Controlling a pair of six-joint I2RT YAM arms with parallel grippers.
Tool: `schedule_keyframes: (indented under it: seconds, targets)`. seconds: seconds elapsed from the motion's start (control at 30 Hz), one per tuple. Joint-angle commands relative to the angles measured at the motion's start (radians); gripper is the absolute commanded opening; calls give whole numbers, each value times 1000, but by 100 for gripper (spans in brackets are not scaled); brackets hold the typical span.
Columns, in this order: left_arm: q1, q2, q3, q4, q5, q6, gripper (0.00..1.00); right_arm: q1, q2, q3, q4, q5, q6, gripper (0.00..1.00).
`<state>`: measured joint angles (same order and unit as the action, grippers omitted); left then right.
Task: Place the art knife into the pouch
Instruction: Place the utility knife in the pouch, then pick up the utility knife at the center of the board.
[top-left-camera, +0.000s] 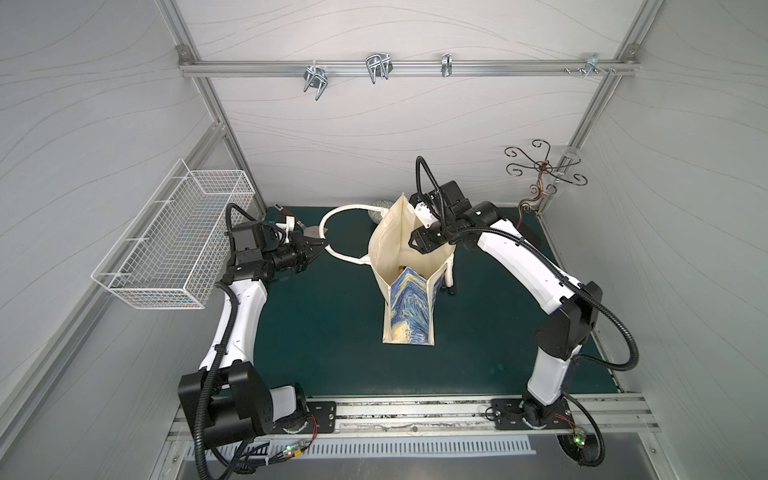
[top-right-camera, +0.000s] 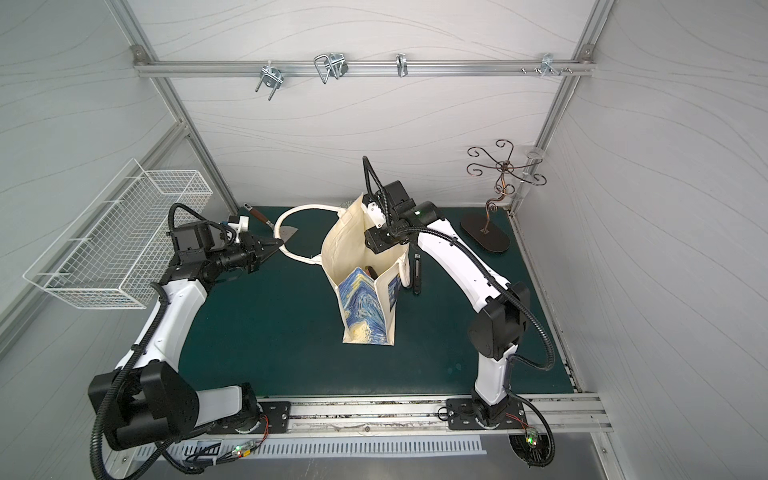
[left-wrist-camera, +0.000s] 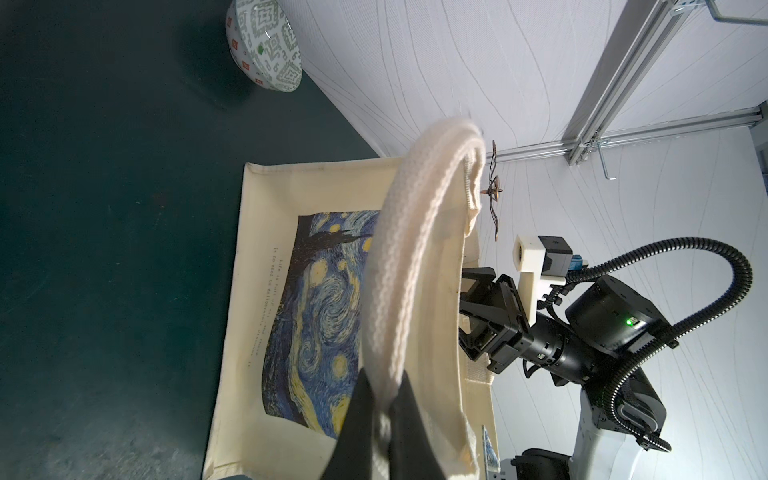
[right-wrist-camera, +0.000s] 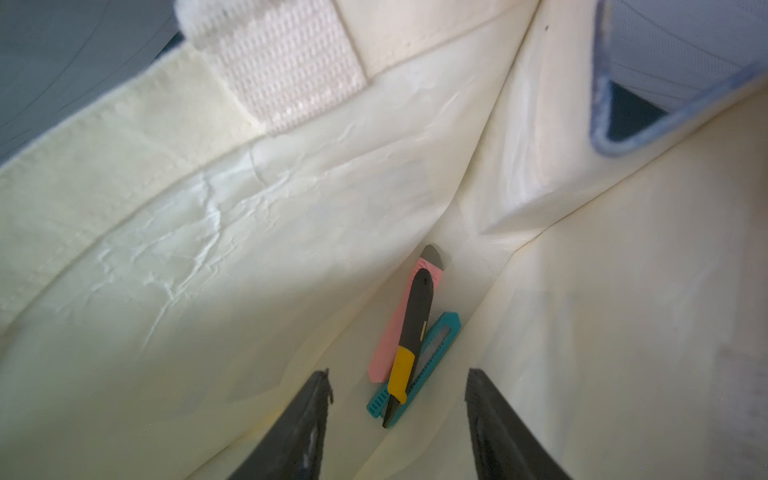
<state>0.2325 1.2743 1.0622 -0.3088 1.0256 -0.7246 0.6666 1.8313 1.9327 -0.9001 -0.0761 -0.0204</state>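
Note:
The pouch (top-left-camera: 409, 316) (top-right-camera: 365, 316) stands upright mid-mat in both top views, its mouth held open. My left gripper (top-left-camera: 322, 245) (left-wrist-camera: 384, 399) is shut on one white rope handle (left-wrist-camera: 399, 270), drawn out to the left. My right gripper (top-left-camera: 417, 245) (right-wrist-camera: 399, 386) hangs in the pouch mouth, open and holding nothing. Below it, on the pouch floor (right-wrist-camera: 208, 249), the black-and-yellow art knife (right-wrist-camera: 409, 336) lies loose across a pink cutter (right-wrist-camera: 395, 332) and a teal cutter (right-wrist-camera: 436, 353).
A white wire basket (top-left-camera: 166, 245) hangs on the left wall. A wooden-handled trowel (top-right-camera: 266, 220) lies behind my left gripper. A patterned bowl (left-wrist-camera: 264, 45) sits at the back wall. A scrolled metal stand (top-right-camera: 486, 237) is back right; a slim black tool (top-right-camera: 417, 270) lies beside the pouch.

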Motion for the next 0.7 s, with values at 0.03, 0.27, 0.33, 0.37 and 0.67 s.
schedule_keyframes:
  seconds: [0.03, 0.27, 0.33, 0.37, 0.67]
  targets:
    - [-3, -10, 20, 11, 16, 27, 0, 12, -89, 13, 19, 32, -6, 54]
    - [-2, -5, 17, 10, 14, 31, 0, 6, -368, -149, 238, 198, 40, 59]
    - [-3, -6, 18, 11, 14, 31, 0, -22, -409, -160, 239, 231, 62, 62]
    - [-3, -6, 17, 12, 13, 31, 0, -42, -420, -161, 225, 246, 75, 62]
    - [-2, -11, 18, 17, 15, 25, 0, -308, -393, -303, 152, 179, 223, 64]
